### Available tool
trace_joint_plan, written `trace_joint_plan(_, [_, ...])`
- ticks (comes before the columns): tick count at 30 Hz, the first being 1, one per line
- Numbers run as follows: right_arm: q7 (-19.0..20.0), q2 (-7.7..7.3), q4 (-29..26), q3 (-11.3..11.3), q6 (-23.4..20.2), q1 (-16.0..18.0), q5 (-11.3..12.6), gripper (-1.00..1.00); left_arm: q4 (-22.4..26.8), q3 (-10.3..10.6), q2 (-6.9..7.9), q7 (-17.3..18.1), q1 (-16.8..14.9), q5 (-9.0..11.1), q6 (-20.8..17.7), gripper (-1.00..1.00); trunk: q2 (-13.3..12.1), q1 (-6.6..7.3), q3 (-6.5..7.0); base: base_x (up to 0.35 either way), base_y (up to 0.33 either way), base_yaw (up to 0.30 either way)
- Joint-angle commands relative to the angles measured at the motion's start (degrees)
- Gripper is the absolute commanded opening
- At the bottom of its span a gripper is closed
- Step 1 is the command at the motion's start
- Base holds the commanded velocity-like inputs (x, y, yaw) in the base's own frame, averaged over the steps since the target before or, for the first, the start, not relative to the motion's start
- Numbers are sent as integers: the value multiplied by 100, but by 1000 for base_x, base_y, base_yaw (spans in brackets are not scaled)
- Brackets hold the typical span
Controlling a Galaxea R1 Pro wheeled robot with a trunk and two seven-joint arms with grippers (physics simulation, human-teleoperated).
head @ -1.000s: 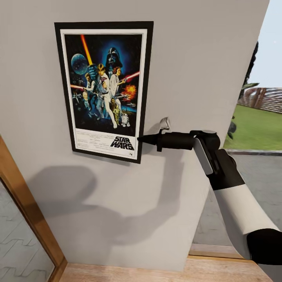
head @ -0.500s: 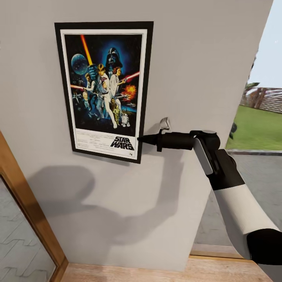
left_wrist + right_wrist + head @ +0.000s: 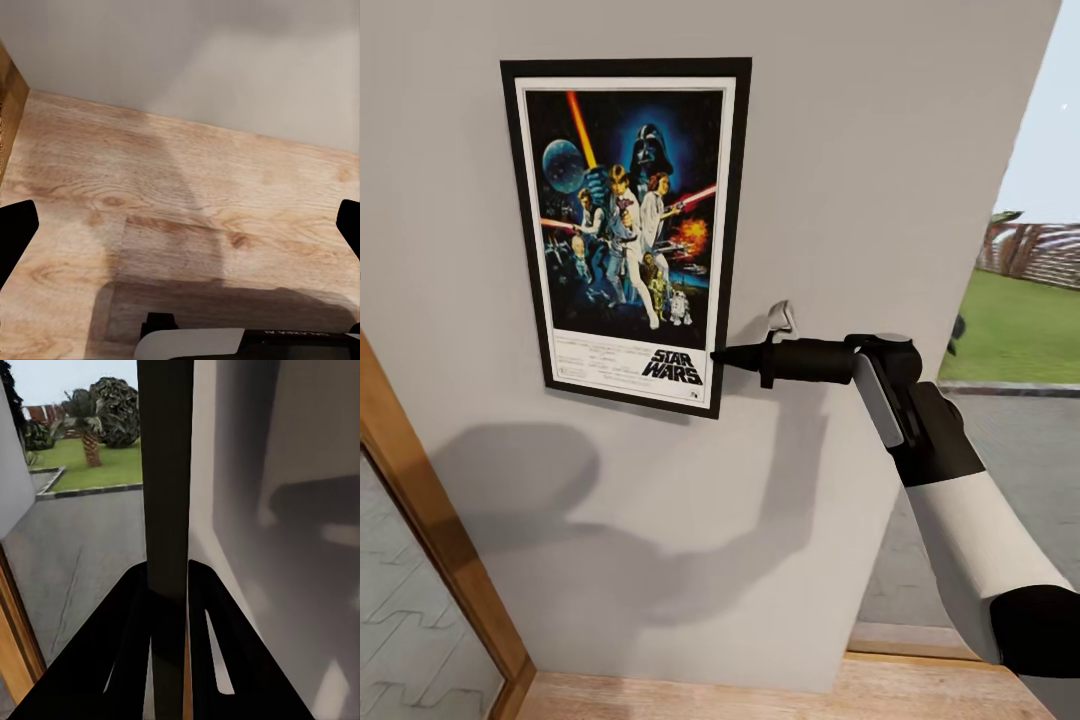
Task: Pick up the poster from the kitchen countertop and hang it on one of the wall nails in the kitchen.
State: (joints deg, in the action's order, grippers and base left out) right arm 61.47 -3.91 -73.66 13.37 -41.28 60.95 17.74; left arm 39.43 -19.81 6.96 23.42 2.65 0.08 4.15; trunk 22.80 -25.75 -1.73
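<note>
The poster (image 3: 625, 220) stands upright in front of the grey wall (image 3: 860, 150), its black frame and white border in full view in the head view. My right gripper (image 3: 720, 355) reaches in from the right, shut on the frame's right edge near the lower corner. In the right wrist view the poster (image 3: 165, 472) shows edge-on as a dark slab between the two black fingers (image 3: 131, 615) of the right gripper (image 3: 168, 577). My left gripper (image 3: 180, 225) hangs open over wood floor, holding nothing. The kitchen countertop is out of view.
A small grey piece of my right gripper sticks up just right of the poster. A wooden door frame (image 3: 420, 520) runs down the left. Wood floor (image 3: 690, 700) lies below. The wall ends at right, with lawn (image 3: 1020, 320) beyond.
The head view has drifted slightly, shifting the door frame rightward. The poster and the right gripper hold the same places in the view.
</note>
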Motion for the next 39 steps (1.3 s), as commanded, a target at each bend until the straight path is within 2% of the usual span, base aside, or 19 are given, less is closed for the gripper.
trace_joint_plan(1, [-3,-4,0,8,-47,6,45,-100,3,-14,-2,31,-2,-2,7,100,12,-4,-12,0,89,0])
trace_joint_plan(39, [-3,-4,0,8,-47,-12,45,-100,3,-110,-2,31,-2,-8,8,100,12,-4,-12,0,57,0])
